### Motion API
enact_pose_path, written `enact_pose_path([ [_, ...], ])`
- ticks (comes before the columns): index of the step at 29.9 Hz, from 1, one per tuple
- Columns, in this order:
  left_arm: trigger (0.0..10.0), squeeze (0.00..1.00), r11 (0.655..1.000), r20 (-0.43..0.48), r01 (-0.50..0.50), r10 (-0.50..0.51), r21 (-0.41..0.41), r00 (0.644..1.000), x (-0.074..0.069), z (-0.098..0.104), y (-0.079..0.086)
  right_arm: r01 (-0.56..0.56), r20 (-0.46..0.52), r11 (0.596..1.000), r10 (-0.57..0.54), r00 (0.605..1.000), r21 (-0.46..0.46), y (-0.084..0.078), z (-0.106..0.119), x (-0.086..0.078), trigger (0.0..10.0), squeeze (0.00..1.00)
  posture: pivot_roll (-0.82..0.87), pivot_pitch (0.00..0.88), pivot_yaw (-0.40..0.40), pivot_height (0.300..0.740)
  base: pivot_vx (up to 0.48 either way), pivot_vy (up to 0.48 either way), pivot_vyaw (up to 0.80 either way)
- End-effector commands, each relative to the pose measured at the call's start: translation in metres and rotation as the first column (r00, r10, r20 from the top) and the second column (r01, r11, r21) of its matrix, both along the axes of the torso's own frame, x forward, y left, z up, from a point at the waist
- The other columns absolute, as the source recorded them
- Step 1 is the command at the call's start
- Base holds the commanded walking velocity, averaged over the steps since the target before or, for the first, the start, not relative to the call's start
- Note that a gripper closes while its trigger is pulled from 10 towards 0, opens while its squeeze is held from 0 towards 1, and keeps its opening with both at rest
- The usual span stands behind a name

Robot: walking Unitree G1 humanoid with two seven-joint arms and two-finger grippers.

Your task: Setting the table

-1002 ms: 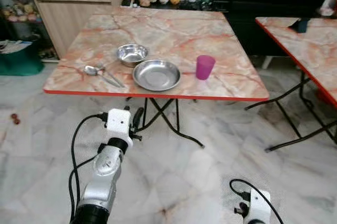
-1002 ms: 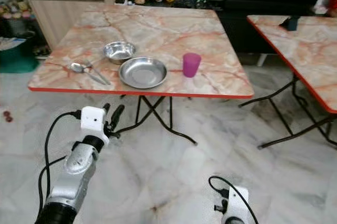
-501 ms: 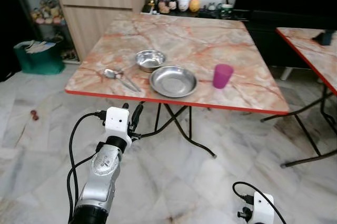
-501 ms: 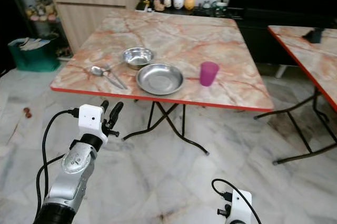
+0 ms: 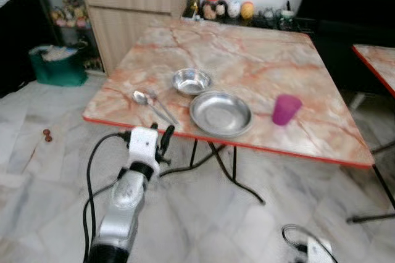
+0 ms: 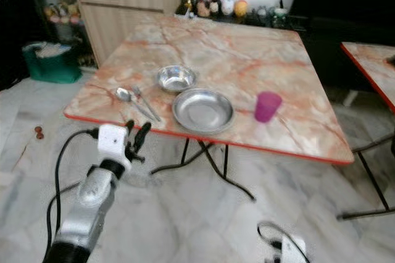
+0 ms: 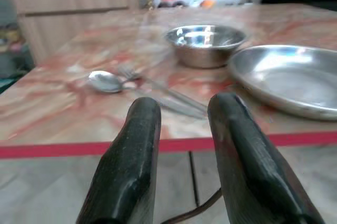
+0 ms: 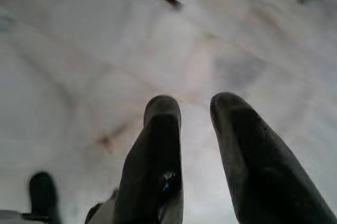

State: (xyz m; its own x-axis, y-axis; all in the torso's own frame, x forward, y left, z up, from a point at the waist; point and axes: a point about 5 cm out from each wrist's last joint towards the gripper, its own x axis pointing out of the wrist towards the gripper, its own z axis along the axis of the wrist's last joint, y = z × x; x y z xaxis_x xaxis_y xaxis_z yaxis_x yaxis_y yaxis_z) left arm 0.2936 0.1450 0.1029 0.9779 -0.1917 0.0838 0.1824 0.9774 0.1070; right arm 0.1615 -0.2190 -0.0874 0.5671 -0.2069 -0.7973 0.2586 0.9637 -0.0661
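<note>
A marble-patterned table (image 5: 259, 53) with a red edge stands ahead. On it lie a steel plate (image 5: 221, 113), a small steel bowl (image 5: 191, 81) just behind it, and a spoon (image 5: 141, 97) and fork (image 5: 162, 107) side by side to their left. A purple cup (image 5: 286, 109) stands to the right of the plate. My left gripper (image 5: 166, 132) is held up just short of the table's front edge, facing the spoon (image 7: 105, 81) and fork (image 7: 158, 90). It is open with a narrow gap and holds nothing. My right gripper (image 8: 195, 103) hangs low over the floor, slightly open and empty.
Black folding legs (image 5: 222, 164) cross under the table. A wooden cabinet (image 5: 133, 10) and a green basket (image 5: 54, 65) stand at the back left. Jars (image 5: 228, 10) line a low shelf behind the table. A second table (image 5: 376, 59) is at the right. Small red bits (image 5: 46, 134) lie on the tiled floor.
The camera has moved, and the table now looks nearer and further right. My left gripper now sits closer to the table's front edge. The tableware has not moved.
</note>
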Motion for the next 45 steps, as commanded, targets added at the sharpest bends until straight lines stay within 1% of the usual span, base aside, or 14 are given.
enact_pose_path([
  [1,10.0,0.00,0.999,0.030,0.042,-0.041,-0.009,0.999,0.002,0.008,-0.013,0.019,-0.029,1.000,-0.019,0.999,-0.025,-0.012,-0.002,-0.010,10.0,0.00,0.12,0.000,-0.047,0.740,0.289,0.000,0.00],
  [7,10.0,0.00,0.999,0.027,0.039,-0.039,-0.004,0.999,0.004,0.008,-0.011,0.006,-0.035,1.000,-0.007,0.999,-0.027,-0.013,-0.002,-0.011,10.0,0.00,0.12,0.000,-0.050,0.740,0.290,0.000,0.00],
  [18,10.0,0.00,0.999,0.024,0.045,-0.045,-0.005,0.999,0.000,0.005,-0.015,-0.028,-0.054,0.999,0.026,0.998,-0.033,-0.014,-0.002,-0.011,10.0,0.00,0.14,0.000,-0.062,0.740,0.286,0.000,0.00],
  [27,10.0,0.00,0.999,0.018,0.049,-0.049,-0.004,0.999,-0.002,0.003,-0.016,-0.032,-0.055,0.999,0.030,0.998,-0.034,-0.014,-0.002,-0.011,10.0,0.00,0.14,0.000,-0.064,0.740,0.280,0.000,0.00],
  [30,10.0,0.00,0.998,0.014,0.059,-0.059,-0.005,0.998,-0.001,0.003,-0.017,-0.033,-0.056,0.999,0.031,0.998,-0.034,-0.014,-0.002,-0.010,10.0,0.00,0.14,0.000,-0.065,0.740,0.000,0.000,0.00],
  [34,10.0,0.00,0.995,-0.016,0.102,-0.101,0.006,0.995,-0.003,0.000,-0.021,-0.036,-0.056,0.999,0.034,0.998,-0.035,-0.014,-0.001,-0.009,10.0,0.00,0.14,0.000,-0.062,0.740,0.000,0.000,0.00],
  [35,10.0,0.00,0.994,-0.040,0.105,-0.105,0.005,0.994,-0.005,-0.004,-0.021,-0.039,-0.056,0.999,0.037,0.998,-0.035,-0.014,-0.001,-0.009,10.0,0.00,0.14,0.000,-0.062,0.740,0.000,0.000,0.00],
  [38,10.0,0.00,0.994,-0.065,0.105,-0.105,0.000,0.992,-0.008,-0.008,-0.021,-0.044,-0.058,0.998,0.042,0.997,-0.034,-0.014,-0.001,-0.009,10.0,0.00,0.14,0.000,-0.062,0.740,0.000,0.000,0.00],
  [39,10.0,0.78,0.995,-0.076,0.101,-0.101,0.002,0.992,-0.008,-0.009,-0.021,-0.046,-0.058,0.998,0.044,0.997,-0.034,-0.014,-0.001,-0.008,10.0,0.00,0.14,0.000,-0.061,0.740,0.000,0.000,0.00],
  [41,10.0,0.78,0.995,-0.076,0.101,-0.101,0.002,0.992,-0.008,-0.009,-0.021,-0.046,-0.058,0.998,0.044,0.997,-0.034,-0.014,-0.001,-0.008,10.0,0.00,0.14,0.000,-0.061,0.740,0.000,0.000,0.00],
  [42,10.0,1.00,0.996,-0.082,0.086,-0.087,-0.014,0.993,-0.008,-0.009,-0.019,-0.047,-0.059,0.998,0.045,0.997,-0.034,-0.014,-0.001,-0.008,10.0,0.00,0.14,0.000,-0.061,0.740,0.000,0.000,0.00],
  [45,10.0,1.00,0.998,-0.075,0.061,-0.063,-0.033,0.995,-0.003,-0.003,-0.014,-0.048,-0.058,0.998,0.046,0.997,-0.034,-0.013,-0.001,-0.007,10.0,0.00,0.14,0.000,-0.057,0.740,0.000,0.000,0.00],
])
